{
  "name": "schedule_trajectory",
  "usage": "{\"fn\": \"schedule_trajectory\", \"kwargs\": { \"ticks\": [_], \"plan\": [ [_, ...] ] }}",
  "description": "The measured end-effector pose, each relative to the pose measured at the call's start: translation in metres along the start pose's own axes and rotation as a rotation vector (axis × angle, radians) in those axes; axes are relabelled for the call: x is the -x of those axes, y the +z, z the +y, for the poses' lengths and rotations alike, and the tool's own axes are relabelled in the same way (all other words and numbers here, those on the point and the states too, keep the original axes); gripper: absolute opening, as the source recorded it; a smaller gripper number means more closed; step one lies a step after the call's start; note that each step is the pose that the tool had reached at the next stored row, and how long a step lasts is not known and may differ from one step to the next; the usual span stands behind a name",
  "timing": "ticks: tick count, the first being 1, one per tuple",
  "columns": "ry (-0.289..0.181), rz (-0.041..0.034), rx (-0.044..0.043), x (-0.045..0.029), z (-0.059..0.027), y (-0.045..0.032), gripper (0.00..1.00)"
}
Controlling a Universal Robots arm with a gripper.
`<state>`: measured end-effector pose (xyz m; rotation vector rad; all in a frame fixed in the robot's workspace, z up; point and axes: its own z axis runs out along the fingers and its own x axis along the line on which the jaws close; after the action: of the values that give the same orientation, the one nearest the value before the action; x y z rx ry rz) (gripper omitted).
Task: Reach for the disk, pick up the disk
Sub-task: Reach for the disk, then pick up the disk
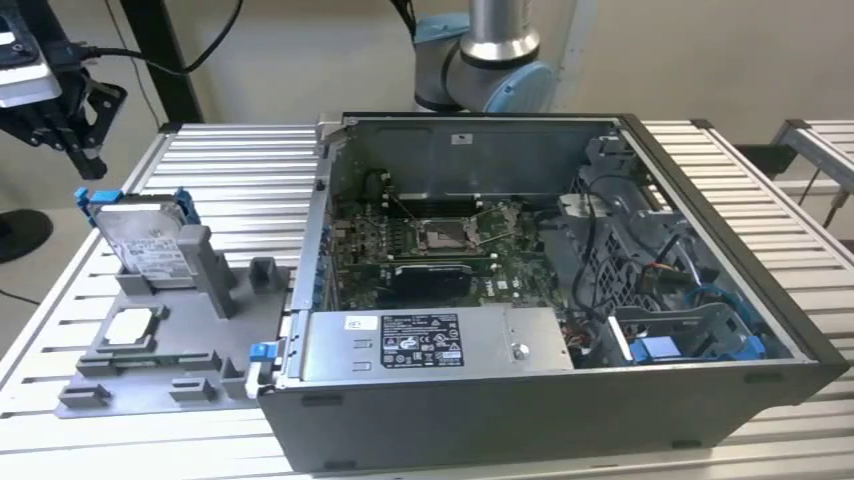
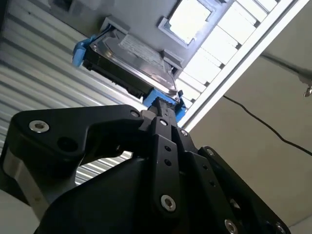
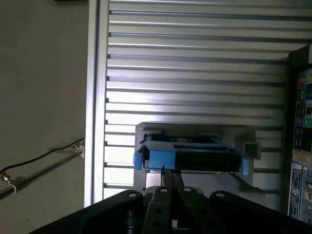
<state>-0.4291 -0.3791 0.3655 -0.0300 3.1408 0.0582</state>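
Straight ahead of my claw (image 2: 160,105), which is closed up on nothing, the disk (image 2: 129,56) stands on edge in its grey holder (image 1: 200,262) on the table (image 1: 227,160), not yet touched, its long blue-framed nearest edge lying crosswise to my reach.

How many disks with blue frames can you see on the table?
1. The disk stands tilted in the grey holder at the exterior view's left, beside the open computer case. More could be hidden inside it.
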Motion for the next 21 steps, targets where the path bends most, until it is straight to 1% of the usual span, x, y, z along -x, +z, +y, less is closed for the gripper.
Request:
{"fn": "schedule_trajectory", "kwargs": {
  "ticks": [9,12,15,21],
  "plan": [
    [0.000,0.0000,0.0000,-0.0011,0.0000,0.0000,0.00],
    [-0.010,0.0004,-0.0002,-0.0012,0.0000,0.0000,0.00],
    [-0.046,0.0016,-0.0001,-0.0012,0.0000,0.0001,0.00],
    [-0.147,0.0053,-0.0001,-0.0012,0.0000,0.0000,0.00]
  ]
}}
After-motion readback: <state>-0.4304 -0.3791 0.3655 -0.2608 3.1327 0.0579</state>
